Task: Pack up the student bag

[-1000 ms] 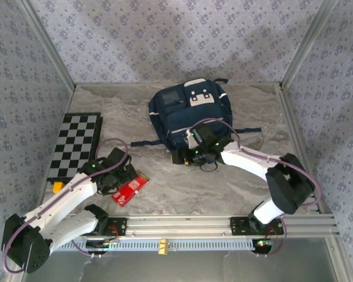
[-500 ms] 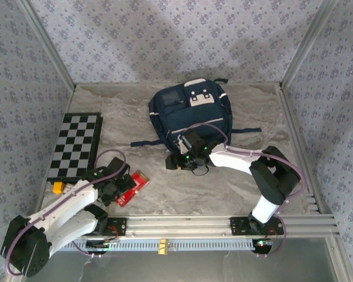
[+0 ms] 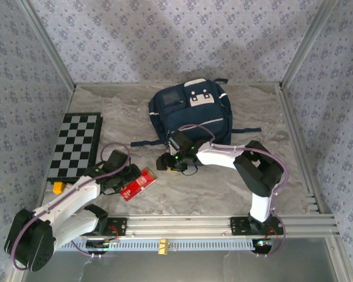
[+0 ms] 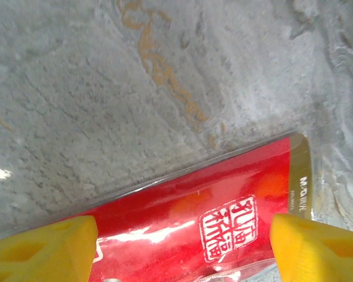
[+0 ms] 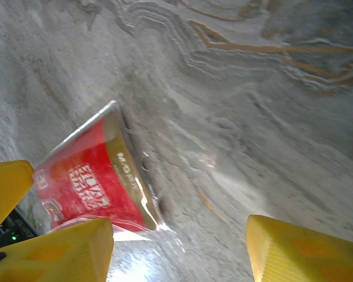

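Although the student bag (image 3: pixel 188 114) lies flat at the far middle of the table (image 3: pixel 223 188), front pockets up, nothing is seen going into it, so the packing looks barely begun. The left gripper (image 4: pixel 179 249) stands wide astride a red packet (image 4: pixel 223 217) on the table, not yet closed on it. The right gripper (image 5: pixel 179 249) hovers wide and empty between packet and bag, and a checkerboard (image 3: pixel 76 144) lies unpacked at the left.
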